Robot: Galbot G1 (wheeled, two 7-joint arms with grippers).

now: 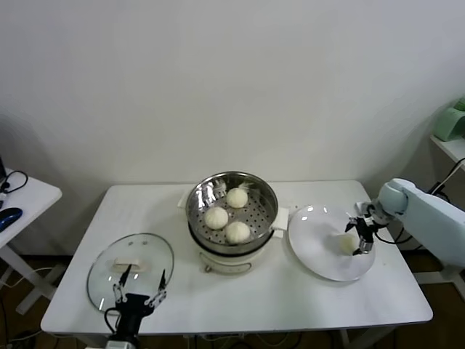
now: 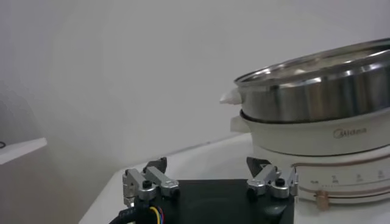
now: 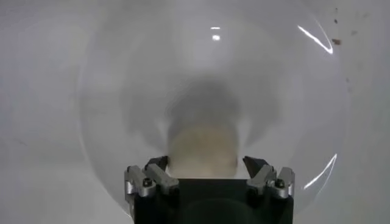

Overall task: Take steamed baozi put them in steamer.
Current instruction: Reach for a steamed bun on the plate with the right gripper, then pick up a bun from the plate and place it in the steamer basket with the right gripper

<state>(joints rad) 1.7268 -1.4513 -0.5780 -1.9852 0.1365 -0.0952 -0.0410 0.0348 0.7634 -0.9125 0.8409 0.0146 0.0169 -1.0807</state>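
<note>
"Midea" on white cooker base (image 2: 317, 141)

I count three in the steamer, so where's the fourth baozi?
The last baozi sits on the white plate right of the steamer, between the open right gripper's fingers.

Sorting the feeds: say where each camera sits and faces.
Head: above, looking down at the table, steamer, both arms.
Left wrist: low by the glass lid, facing the steamer's side; open left gripper.
Right wrist: over the plate, open right gripper astride a bun.
Shared: steamer, head and left wrist.
</note>
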